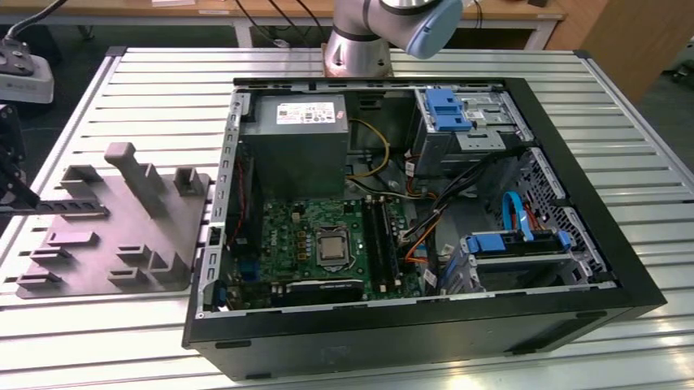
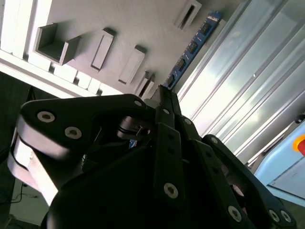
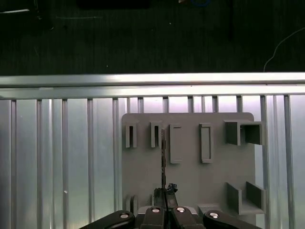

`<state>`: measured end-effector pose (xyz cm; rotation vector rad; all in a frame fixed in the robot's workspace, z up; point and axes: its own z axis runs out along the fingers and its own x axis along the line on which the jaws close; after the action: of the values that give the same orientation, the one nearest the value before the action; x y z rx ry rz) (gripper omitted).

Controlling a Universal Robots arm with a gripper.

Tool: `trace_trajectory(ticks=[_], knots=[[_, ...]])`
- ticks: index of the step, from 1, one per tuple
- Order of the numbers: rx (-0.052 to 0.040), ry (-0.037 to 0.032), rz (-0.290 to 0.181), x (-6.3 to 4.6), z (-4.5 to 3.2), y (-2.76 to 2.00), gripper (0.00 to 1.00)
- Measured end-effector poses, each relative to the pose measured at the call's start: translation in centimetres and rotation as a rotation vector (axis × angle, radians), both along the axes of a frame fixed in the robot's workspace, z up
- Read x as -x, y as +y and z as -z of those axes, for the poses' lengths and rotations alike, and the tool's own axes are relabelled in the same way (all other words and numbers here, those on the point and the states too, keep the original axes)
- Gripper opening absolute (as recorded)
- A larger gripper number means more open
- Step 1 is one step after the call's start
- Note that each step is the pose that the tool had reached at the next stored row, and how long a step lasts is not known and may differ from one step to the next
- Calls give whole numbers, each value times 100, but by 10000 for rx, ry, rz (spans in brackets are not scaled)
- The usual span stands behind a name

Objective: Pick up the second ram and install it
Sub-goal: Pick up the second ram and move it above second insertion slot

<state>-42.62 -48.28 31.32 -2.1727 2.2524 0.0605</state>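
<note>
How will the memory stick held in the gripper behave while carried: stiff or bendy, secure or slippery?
Probably stiff: the memory stick juts straight from the gripper with no sag. Likely light, being a thin flat board. It might pivot or slip, since it is pinched at just one end.

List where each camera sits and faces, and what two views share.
Exterior view: high off the arm, looking down into the open computer case; part of the arm shows.
First wrist view: above the end effector, looking down onto the grey tray.
Second wrist view: behind the end effector, looking along its linkages.
Shared: both wrist views show the second ram in the end effector, over the tray.
</note>
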Motion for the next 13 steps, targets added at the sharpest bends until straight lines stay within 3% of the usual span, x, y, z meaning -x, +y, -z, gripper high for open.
trace_trajectory(ticks=[13], knots=[[0,0,-1,0,-263,3,11]])
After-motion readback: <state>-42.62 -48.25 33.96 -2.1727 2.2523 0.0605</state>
